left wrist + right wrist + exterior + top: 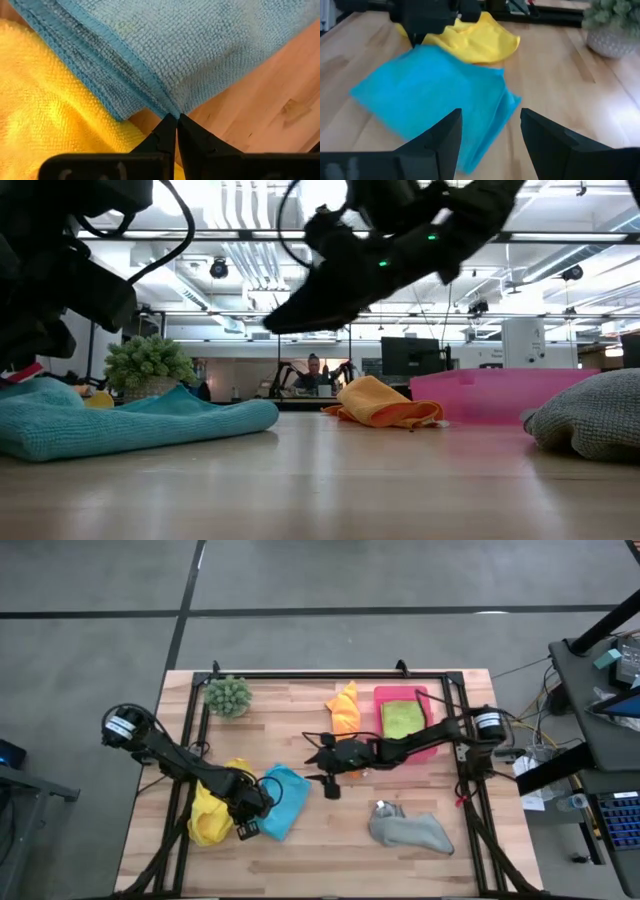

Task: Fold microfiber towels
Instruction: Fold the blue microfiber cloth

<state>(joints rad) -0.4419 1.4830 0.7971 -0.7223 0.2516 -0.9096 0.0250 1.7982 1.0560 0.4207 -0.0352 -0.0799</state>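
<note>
On the wooden bench [330, 840], the left gripper [248, 823] sits low at about 8 o'clock from the bench's middle, its fingers [167, 131] pressed fully together at the corner of the blue towel [283, 800]; the left wrist view shows the tips meeting right at the towel's stitched corner, though whether any fabric is pinched between them cannot be told. The blue towel lies flat in folded layers, and its 9 o'clock edge overlaps the yellow towel [207, 812], which lies rumpled beside it toward the bench's 8 o'clock side. The right gripper [325, 762] hovers near the bench's centre, at about 2 o'clock from the blue towel, raised clear of the surface in the low view; its fingers [442, 137] stand well apart and hold nothing, pointing toward the blue towel. The orange towel [345, 708] lies bunched at about 12 o'clock on the bench, just beside the pink tray [432, 745], which carries the lime green towel [402, 718] folded flat inside it. The grey towel [410, 830] lies crumpled at about 5 o'clock. A spiky green plant [228, 695] stands at about 10 o'clock, near the back rail.
</note>
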